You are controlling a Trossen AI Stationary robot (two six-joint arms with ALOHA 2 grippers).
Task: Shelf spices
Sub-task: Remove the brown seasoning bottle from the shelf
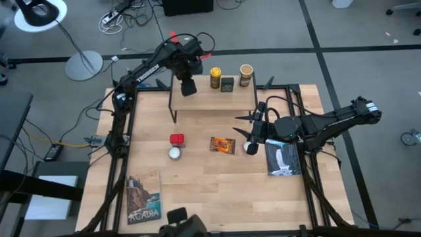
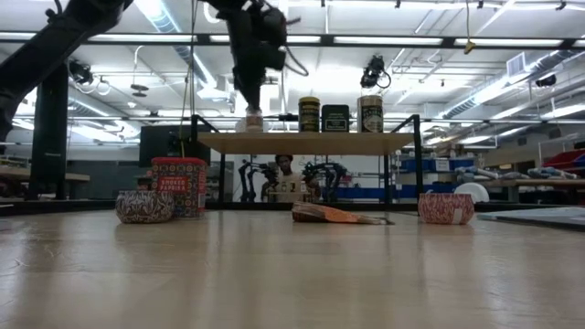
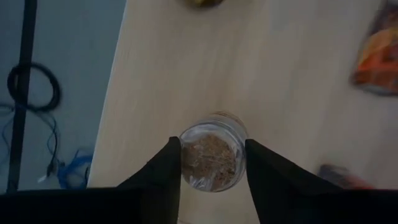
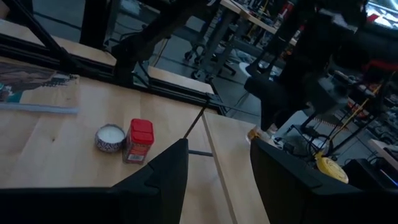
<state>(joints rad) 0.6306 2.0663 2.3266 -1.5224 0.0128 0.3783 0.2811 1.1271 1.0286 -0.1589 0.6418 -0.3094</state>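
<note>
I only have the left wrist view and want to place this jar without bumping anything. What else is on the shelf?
Observer: Three spices stand farther along the shelf: a yellow jar, a dark tin and a tan jar.
Operator: Is my jar down on the plank?
Observer: The low view shows the small jar at plank level near the shelf's end, with the left gripper straight above it.
Operator: What is left on the table?
Observer: A red tin and an orange packet. The right gripper hovers open beside the packet.
</note>
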